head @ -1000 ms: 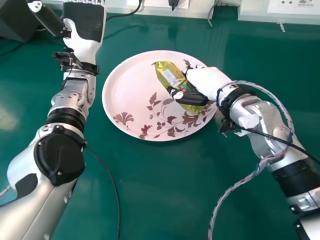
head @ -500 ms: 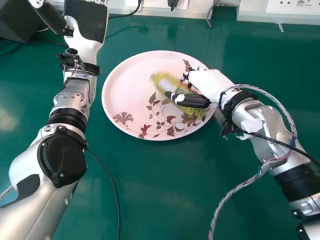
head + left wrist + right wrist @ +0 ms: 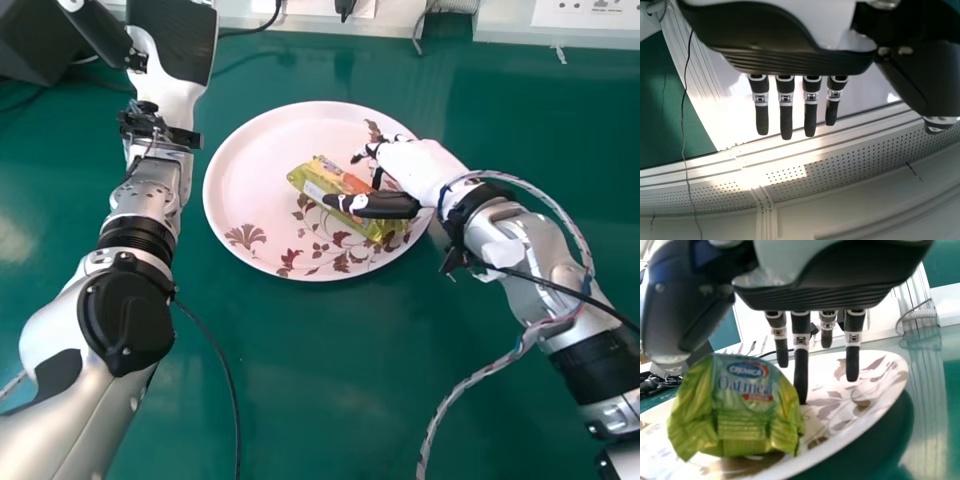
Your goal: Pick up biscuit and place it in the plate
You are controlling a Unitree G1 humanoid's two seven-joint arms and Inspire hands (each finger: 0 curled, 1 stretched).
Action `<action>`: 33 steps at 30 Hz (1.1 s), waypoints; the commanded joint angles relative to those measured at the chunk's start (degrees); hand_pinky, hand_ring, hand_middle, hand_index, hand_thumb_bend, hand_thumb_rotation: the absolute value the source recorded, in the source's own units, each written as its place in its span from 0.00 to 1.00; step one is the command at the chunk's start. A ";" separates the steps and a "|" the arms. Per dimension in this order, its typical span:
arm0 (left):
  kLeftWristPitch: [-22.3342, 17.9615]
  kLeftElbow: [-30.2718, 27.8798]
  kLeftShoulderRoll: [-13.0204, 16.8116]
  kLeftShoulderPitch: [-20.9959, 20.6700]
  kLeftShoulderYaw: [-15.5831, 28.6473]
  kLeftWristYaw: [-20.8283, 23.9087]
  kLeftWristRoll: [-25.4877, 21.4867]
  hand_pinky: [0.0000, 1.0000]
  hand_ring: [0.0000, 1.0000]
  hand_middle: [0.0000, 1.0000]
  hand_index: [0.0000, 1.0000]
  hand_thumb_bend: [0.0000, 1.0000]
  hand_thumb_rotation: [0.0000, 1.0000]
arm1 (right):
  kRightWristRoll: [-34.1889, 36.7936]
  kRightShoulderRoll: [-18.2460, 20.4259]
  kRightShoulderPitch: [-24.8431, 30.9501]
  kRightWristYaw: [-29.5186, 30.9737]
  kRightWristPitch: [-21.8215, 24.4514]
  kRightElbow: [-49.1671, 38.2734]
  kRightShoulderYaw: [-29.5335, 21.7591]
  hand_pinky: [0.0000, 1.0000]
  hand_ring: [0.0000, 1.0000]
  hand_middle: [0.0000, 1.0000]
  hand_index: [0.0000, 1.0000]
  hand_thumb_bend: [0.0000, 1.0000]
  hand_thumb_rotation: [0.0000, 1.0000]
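Over the right side of the plate (image 3: 250, 160), the right hand (image 3: 415, 165) is hanging open, its fingers gripping nothing. By its thumb, the biscuit packet (image 3: 320, 184) is lying on the plate. Farther left, the left hand (image 3: 172, 45) is idling, fingers straight.

Item: green table (image 3: 300, 400), which you are seeing spreading across the head view. Item: dark box (image 3: 35, 38), sitting at its far left corner. Item: white trunking (image 3: 395, 27), running along the far edge, with a black cable (image 3: 272, 18), a dark plug (image 3: 345, 8), a ribbed grey conduit (image 3: 457, 6) and a socket panel (image 3: 590, 12). Item: small pale scrap (image 3: 561, 55), lying near that panel. In the left wrist view, you are also viewing a perforated strip (image 3: 850, 162) and a thin cord (image 3: 683, 115), which is hanging loosely.
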 commanded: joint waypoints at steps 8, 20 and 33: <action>-1.16 0.06 -0.14 1.13 -1.02 -0.71 0.89 0.79 0.81 0.87 0.92 0.92 0.31 | -0.30 -0.32 4.07 1.08 1.39 -2.76 0.37 0.70 0.93 0.96 1.00 0.95 0.77; -2.44 -0.40 -0.10 1.15 -1.79 -1.40 1.32 0.74 0.80 0.86 0.93 0.97 0.26 | -1.51 0.12 6.71 -5.92 -0.33 -6.98 -1.20 0.72 0.95 0.97 1.00 0.94 0.77; -1.57 -0.54 0.64 1.15 -1.46 -2.22 0.74 0.69 0.79 0.87 0.94 0.98 0.28 | -1.77 1.01 6.77 -6.68 -0.43 -9.70 -2.73 0.73 0.94 0.99 1.00 0.91 0.80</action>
